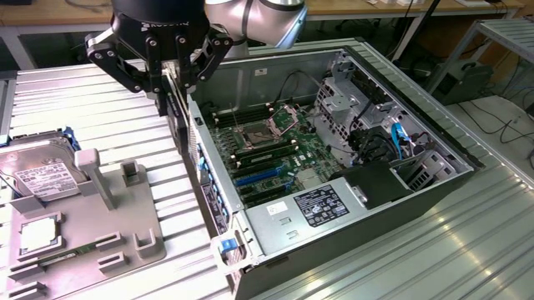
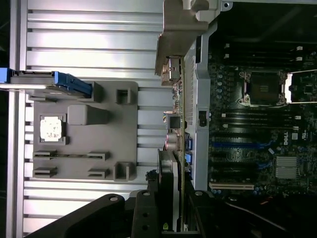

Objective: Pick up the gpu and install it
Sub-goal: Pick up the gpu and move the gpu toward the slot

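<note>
My gripper is shut on the gpu, a thin black card held on edge and hanging down from the fingers. The card is just outside the open computer case, close along its wall on the exterior view's left. In the wrist view the gpu shows edge-on, its silvery bracket at the far end and my gripper clamped on the near end. Inside the case lies the motherboard with blue expansion slots, also visible as the blue slots.
A grey parts fixture stands on the ribbed metal table at the exterior view's left, carrying a hard drive and a square processor chip. Drive cages and cables crowd the case's far side. A labelled power supply sits near the front.
</note>
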Robot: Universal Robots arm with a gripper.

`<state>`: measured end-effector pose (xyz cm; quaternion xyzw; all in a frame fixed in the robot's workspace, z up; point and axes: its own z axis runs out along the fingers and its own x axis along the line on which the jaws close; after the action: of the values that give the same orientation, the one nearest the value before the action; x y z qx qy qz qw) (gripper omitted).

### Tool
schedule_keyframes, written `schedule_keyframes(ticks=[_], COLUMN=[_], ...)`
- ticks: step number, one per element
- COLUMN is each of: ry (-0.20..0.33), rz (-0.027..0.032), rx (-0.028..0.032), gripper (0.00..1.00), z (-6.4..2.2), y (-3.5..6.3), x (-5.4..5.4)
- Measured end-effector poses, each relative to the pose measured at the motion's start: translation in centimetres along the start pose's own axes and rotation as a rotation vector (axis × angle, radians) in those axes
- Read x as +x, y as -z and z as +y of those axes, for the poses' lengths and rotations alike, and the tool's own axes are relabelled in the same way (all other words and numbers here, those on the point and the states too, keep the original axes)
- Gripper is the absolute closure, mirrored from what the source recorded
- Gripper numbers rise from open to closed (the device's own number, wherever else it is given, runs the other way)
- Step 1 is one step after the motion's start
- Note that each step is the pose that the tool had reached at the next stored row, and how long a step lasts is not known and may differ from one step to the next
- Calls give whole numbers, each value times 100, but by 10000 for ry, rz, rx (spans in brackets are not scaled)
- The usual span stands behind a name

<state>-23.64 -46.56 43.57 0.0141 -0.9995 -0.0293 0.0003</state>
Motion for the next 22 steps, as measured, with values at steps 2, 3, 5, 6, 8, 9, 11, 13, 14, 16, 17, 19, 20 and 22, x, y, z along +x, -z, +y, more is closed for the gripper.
schedule_keyframes(ticks=[2,3,5,6,8,9,11,13,14,16,17,19,20,22], ry=[0,0,0,0,0,0,1,1,-1,0,0,0,0,0], rz=[0,0,0,0,0,1,-1,0,0,0,0,0,0,0], rx=[0,0,0,0,0,1,0,0,1,0,1,0,0,0], gripper=[72,72,72,72,72,72,72,72,72,72,72,72,72,72], z=[0,-1,-1,-1,-2,-2,-3,-4,-4,-5,-5,-6,-6,-7], y=[0,0,0,0,0,1,0,0,0,0,0,0,0,0], x=[-18,-26,-46,-55,-77,-87,-110,-138,-156,-178,-187,-204,-214,-233])
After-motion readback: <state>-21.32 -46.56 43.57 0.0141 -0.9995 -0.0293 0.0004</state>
